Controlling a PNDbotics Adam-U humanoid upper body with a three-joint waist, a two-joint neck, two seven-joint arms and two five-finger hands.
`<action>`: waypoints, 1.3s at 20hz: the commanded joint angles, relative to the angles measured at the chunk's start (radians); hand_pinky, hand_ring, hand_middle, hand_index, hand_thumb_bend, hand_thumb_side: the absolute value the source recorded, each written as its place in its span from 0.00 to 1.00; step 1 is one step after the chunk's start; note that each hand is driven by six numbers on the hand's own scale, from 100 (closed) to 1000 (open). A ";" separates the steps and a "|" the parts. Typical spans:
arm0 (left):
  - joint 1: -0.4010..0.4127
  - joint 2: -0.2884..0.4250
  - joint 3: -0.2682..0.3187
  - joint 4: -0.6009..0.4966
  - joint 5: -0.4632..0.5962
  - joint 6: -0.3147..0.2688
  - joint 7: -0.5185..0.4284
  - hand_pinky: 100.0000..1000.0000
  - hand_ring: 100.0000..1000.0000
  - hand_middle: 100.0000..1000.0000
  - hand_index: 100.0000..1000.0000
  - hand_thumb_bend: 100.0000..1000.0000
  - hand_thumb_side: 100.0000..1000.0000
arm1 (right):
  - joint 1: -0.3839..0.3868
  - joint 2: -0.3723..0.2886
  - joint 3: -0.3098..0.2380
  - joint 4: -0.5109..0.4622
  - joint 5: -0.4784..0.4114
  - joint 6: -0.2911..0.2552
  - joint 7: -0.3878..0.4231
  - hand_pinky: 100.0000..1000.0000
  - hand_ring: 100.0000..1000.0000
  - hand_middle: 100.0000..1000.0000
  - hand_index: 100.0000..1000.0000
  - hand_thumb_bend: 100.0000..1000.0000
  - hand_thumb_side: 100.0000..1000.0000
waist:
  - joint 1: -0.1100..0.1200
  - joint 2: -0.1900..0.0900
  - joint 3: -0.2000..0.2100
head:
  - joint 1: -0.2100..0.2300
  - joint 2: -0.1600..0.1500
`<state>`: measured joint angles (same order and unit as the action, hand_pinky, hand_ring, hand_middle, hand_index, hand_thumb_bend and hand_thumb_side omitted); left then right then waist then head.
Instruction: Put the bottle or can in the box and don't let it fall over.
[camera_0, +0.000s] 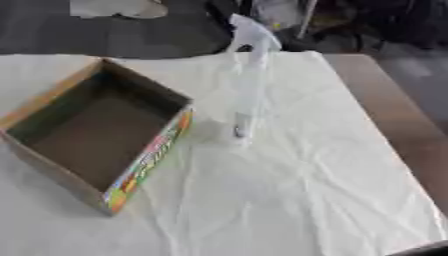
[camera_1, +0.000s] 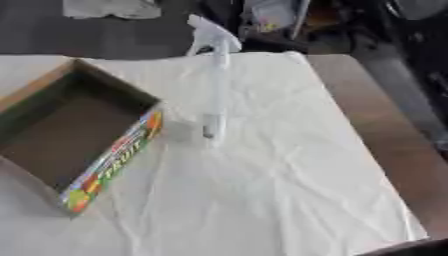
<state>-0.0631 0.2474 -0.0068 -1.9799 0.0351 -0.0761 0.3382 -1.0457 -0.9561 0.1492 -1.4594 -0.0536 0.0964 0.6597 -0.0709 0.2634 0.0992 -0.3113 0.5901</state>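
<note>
A tall clear spray bottle (camera_0: 249, 85) with a white trigger head (camera_0: 252, 31) stands upright on the white cloth, just right of the box. The open cardboard box (camera_0: 94, 127) lies on the left of the table, its inside brown and bare, with a colourful printed side (camera_0: 150, 159) facing right. The bottle's base (camera_0: 242, 131) is a short gap away from the box's far right corner. No robot hand shows in either eye view.
A crumpled white cloth (camera_0: 289, 190) covers most of the table. Bare brown tabletop (camera_0: 398, 115) runs along the right edge. Dark clutter and a white cloth lie on the floor beyond the far edge.
</note>
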 joint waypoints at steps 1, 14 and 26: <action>-0.007 0.010 0.010 -0.020 0.006 -0.003 0.008 0.95 0.58 0.69 0.58 0.08 0.85 | -0.020 -0.035 -0.008 -0.015 0.004 -0.002 0.003 0.87 0.75 0.81 0.86 0.02 0.32 | 0.001 -0.017 0.000 | 0.000 -0.004; -0.007 0.011 0.009 -0.020 0.002 -0.001 0.010 0.95 0.58 0.69 0.58 0.08 0.85 | -0.005 -0.049 0.021 -0.052 0.024 -0.009 0.022 0.87 0.76 0.82 0.86 0.09 0.32 | 0.000 -0.010 -0.002 | 0.001 -0.012; -0.010 0.010 0.005 -0.020 0.002 0.003 0.006 0.95 0.58 0.69 0.58 0.08 0.85 | 0.022 -0.061 0.088 -0.085 0.059 -0.017 0.075 0.86 0.78 0.83 0.87 0.15 0.35 | 0.002 -0.010 -0.007 | -0.010 -0.033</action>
<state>-0.0679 0.2474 -0.0027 -1.9799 0.0363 -0.0751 0.3447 -1.0103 -0.9758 0.2426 -1.5279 -0.0012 0.0819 0.7289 -0.0712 0.2670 0.0938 -0.3184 0.5682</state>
